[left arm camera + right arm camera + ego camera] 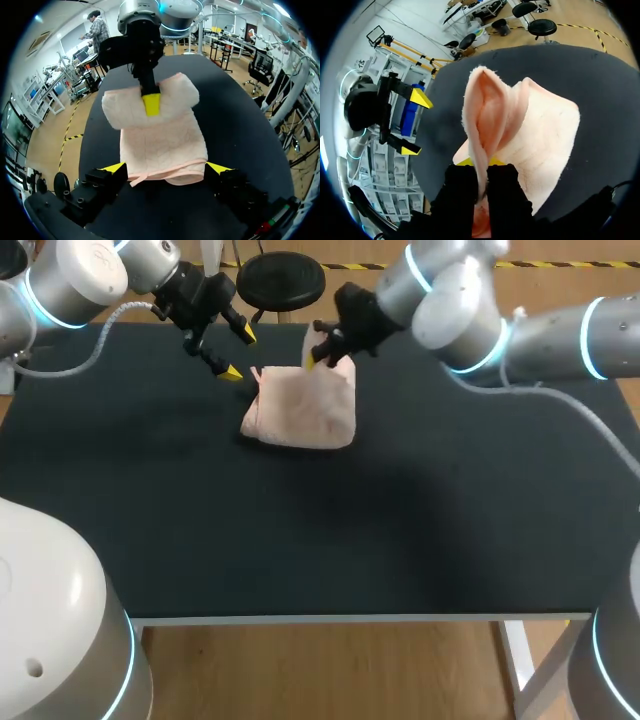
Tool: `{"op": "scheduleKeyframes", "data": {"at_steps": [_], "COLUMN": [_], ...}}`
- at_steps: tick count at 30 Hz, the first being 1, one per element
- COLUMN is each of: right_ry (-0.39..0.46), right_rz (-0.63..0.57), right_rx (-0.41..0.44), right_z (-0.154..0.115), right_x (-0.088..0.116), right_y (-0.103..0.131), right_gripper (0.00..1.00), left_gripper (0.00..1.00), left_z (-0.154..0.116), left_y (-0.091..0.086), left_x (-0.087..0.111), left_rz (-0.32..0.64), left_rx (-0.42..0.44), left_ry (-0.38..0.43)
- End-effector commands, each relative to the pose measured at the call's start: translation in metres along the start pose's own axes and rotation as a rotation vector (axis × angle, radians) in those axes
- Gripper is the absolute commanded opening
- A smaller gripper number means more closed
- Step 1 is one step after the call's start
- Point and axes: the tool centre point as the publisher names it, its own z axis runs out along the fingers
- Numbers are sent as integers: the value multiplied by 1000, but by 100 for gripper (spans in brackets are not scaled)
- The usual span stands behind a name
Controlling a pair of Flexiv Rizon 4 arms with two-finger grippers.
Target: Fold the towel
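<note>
One black table [300,540] fills the head view, with both arms reaching over its far side: the left arm [80,280] comes in from the left corner, the right arm [520,335] from the right. Between them, on the far middle of the table, lies the pink towel [305,410], doubled into a rough square, its right edge drawn up off the rest. The right gripper [480,162] has its fingers pressed together on that raised flap, and the cloth stands up in a curved loop ahead of them. The left gripper [240,353] holds nothing; its fingers are spread wide, just beside the towel's far left corner and not touching it.
</note>
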Motion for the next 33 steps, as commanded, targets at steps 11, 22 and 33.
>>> {"op": "scheduleKeyframes", "data": {"at_steps": [11,22,33], "right_ry": [63,51,5], "right_rz": [-46,-71,-217], "right_rx": [-22,-77,-173], "right_z": [44,22,-22], "right_x": [22,37,62], "right_y": [-4,-3,-7], "right_gripper": [100,100,100], "left_gripper": [100,100,100], "left_z": [1,1,1], "left_y": [1,1,1], "left_x": [0,0,0], "left_rz": [2,2,2], "left_rx": [2,2,2], "left_ry": [-2,-2,-2]}}
